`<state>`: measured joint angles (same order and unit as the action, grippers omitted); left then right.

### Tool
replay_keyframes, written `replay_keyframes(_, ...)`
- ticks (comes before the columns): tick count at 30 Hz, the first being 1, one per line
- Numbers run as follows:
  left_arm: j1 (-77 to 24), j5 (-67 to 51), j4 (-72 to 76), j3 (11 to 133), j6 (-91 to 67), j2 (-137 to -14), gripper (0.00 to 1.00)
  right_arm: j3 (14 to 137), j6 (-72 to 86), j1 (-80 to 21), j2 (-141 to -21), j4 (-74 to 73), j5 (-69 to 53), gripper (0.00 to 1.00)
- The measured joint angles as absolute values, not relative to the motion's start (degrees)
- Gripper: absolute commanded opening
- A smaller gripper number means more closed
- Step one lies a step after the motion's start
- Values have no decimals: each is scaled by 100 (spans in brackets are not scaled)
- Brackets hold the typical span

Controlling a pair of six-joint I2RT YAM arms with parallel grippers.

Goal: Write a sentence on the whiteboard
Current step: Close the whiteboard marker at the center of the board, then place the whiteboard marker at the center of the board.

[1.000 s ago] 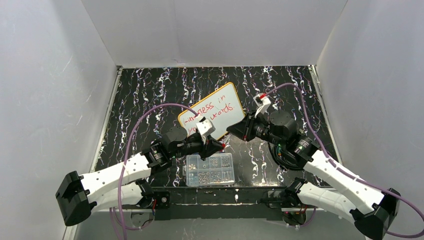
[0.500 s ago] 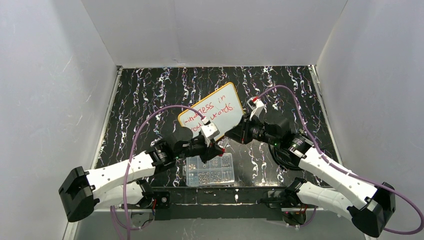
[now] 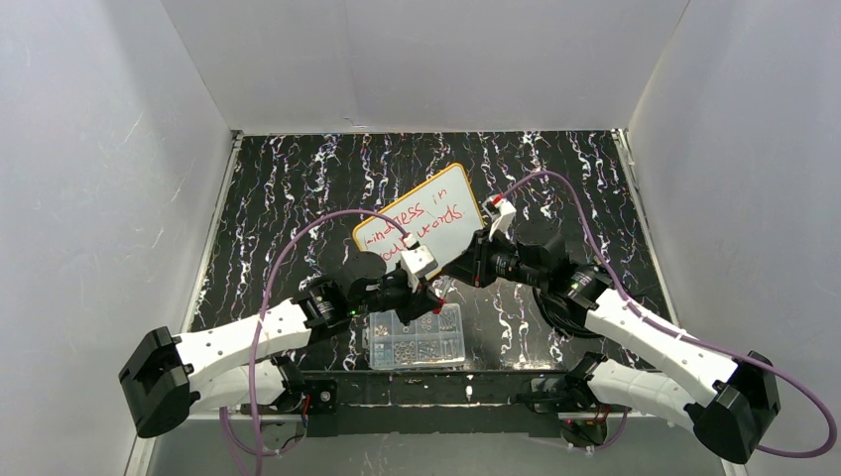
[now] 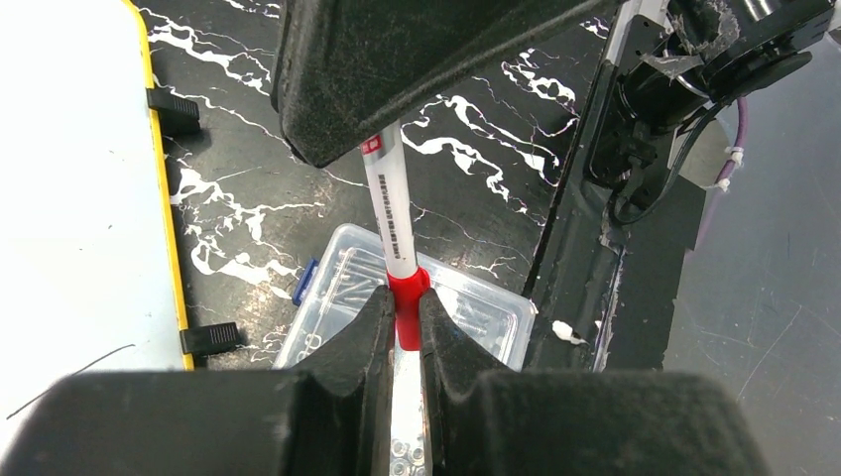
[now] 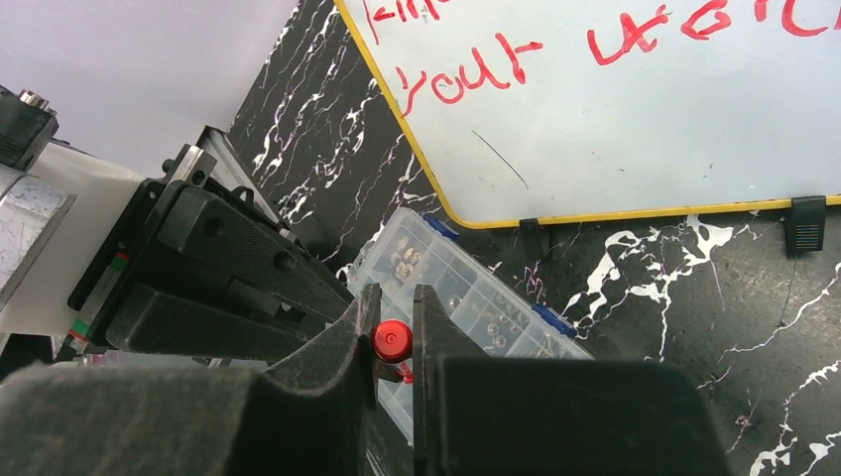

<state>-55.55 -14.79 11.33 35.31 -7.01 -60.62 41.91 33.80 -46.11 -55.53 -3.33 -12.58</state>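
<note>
Black marbled table (image 3: 298,178), plain white walls (image 3: 99,198) boxing it in on three sides. The whiteboard (image 3: 458,188) lies at an angle mid-frame in the top view, with the sentence (image 3: 424,216) in red across it. Both wrists crowd its lower edge, just above the clear box (image 3: 421,347). My left gripper (image 4: 405,297) is clamped on the marker (image 4: 390,208) at its red collar, and the right gripper (image 5: 394,307) pinches its red end. Bare tabletop shows upper left and far right

The whiteboard (image 3: 458,180) carries the sentence (image 3: 426,213) in red, partly hidden: "…ness in / your words"; marker (image 4: 390,208) print unreadable.
</note>
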Motion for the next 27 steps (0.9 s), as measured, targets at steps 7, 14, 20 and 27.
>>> replay_keyframes(7,-5463,-1542,1214,3531,-764,-6062,21,4309,3472,-4694,-5474,-749,-738,1)
replay_keyframes(14,-4783,-1726,2174,3638,-1208,-5599,75,4768,3520,-4906,-6005,-2875,685,1)
replay_keyframes(20,-4141,-1962,1273,3911,-1496,-5284,87,5172,3387,-4600,-6665,-3686,1684,6)
replay_keyframes(27,-3371,-1938,-464,5301,-1522,-5317,98,5166,3050,-3736,-7297,-3632,1940,42)
